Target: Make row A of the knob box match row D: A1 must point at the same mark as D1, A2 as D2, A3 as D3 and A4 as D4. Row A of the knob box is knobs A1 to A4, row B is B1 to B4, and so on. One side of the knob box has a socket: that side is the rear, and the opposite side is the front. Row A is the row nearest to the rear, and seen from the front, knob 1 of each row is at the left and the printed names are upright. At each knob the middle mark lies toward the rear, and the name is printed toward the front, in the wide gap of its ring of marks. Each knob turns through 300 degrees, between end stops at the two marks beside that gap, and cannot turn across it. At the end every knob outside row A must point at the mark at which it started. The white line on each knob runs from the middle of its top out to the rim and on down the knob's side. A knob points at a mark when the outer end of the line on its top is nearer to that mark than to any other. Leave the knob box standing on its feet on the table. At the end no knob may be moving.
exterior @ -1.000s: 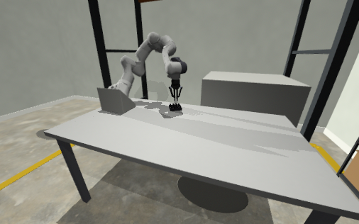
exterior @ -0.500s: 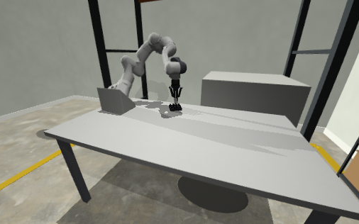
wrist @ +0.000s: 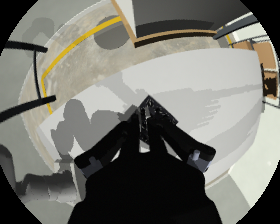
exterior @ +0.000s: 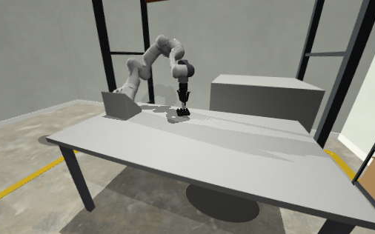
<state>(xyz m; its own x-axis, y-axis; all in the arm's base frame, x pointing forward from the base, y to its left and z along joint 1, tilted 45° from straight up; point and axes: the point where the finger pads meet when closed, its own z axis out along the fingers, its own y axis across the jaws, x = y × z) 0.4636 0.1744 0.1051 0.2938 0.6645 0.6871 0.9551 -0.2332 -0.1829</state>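
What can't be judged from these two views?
- Knob positions and names: the knob box is too small in the exterior view.
- The box in the wrist view: hidden behind the gripper.
- What the narrow fingers touch: too dark.
- The box's socket side: not discernible.

The arm [exterior: 148,63] is built of rounded, glossy white segments — bulbous at the joints, with soft grey shading along their undersides. Its last link is a dark grey, drum-shaped housing [exterior: 184,69]. Below that hangs the gripper [exterior: 183,107], black throughout, with slim linkage bars that taper downward. In the wrist view the gripper's fingers appear as matte black angular bars — their outer links carry small grey-blue patches. Markings and screws are too small to make out.
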